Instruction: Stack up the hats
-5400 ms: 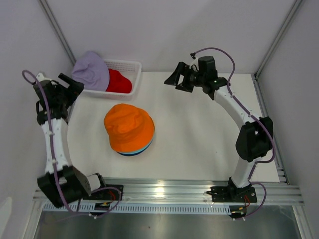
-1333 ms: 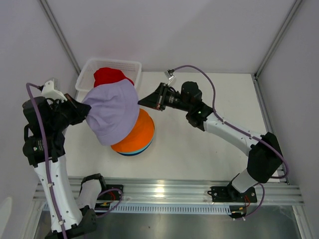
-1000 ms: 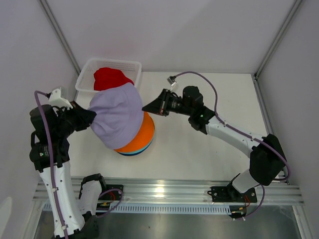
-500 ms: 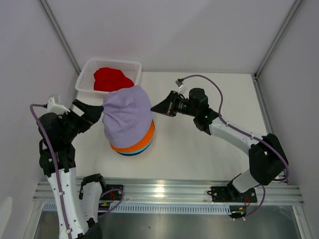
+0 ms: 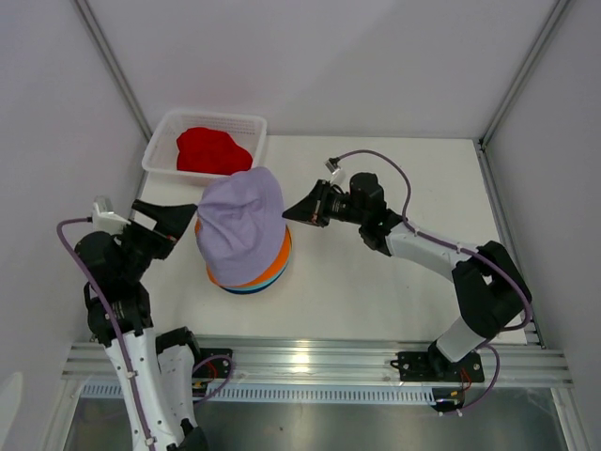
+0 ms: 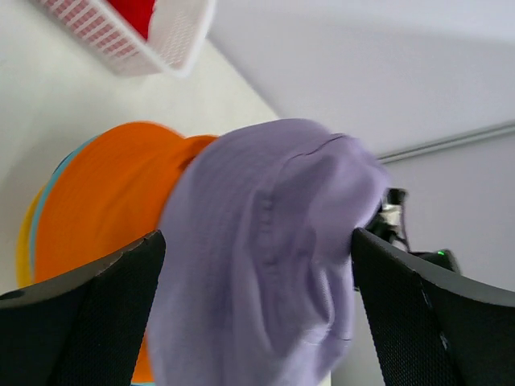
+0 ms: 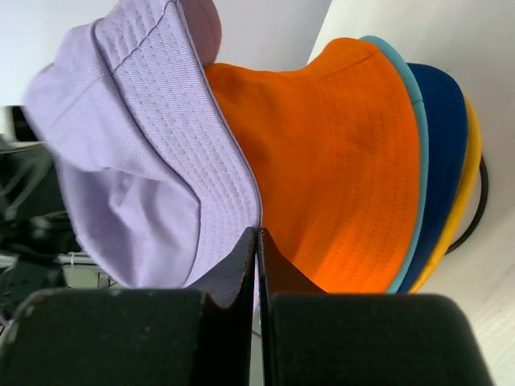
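Note:
The lavender hat (image 5: pixel 239 221) is held tilted over the orange hat (image 5: pixel 274 261), which tops a stack with teal, navy (image 7: pixel 444 153) and yellow brims showing beneath. My left gripper (image 5: pixel 183 230) stands wide open just left of the lavender hat. In the left wrist view its fingers (image 6: pixel 80 314) flank the lavender hat (image 6: pixel 265 241) without touching it. My right gripper (image 5: pixel 289 214) is shut on the lavender hat's brim at the right side. The right wrist view shows the brim edge (image 7: pixel 233 185) running into the closed tips (image 7: pixel 257 233). The red hat (image 5: pixel 211 150) lies in the basket.
The white mesh basket (image 5: pixel 160 155) stands at the back left, also in the left wrist view (image 6: pixel 173 48). A black wire stand (image 7: pixel 481 209) shows under the stack. White walls and metal frame posts close in the table.
My left gripper opened and let go of the lavender hat. The hat is still held over the orange hat. My right gripper stayed shut and followed the brim rightward and down.

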Robot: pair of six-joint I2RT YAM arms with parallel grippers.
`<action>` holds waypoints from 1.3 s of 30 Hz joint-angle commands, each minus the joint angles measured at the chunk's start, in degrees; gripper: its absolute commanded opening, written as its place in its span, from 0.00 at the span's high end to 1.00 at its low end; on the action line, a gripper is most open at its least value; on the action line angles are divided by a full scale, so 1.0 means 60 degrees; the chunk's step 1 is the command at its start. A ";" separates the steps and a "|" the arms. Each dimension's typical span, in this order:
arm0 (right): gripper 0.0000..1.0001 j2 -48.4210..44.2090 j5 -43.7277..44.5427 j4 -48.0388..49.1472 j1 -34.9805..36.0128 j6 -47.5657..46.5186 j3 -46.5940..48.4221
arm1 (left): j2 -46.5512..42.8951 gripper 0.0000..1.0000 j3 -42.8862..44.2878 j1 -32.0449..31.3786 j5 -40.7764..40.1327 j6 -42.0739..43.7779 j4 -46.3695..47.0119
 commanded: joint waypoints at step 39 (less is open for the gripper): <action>1.00 0.0823 -0.0694 0.1598 -0.0192 0.0382 0.0555 | -0.0213 0.29 -0.3143 0.1274 0.1484 -0.2207 0.3167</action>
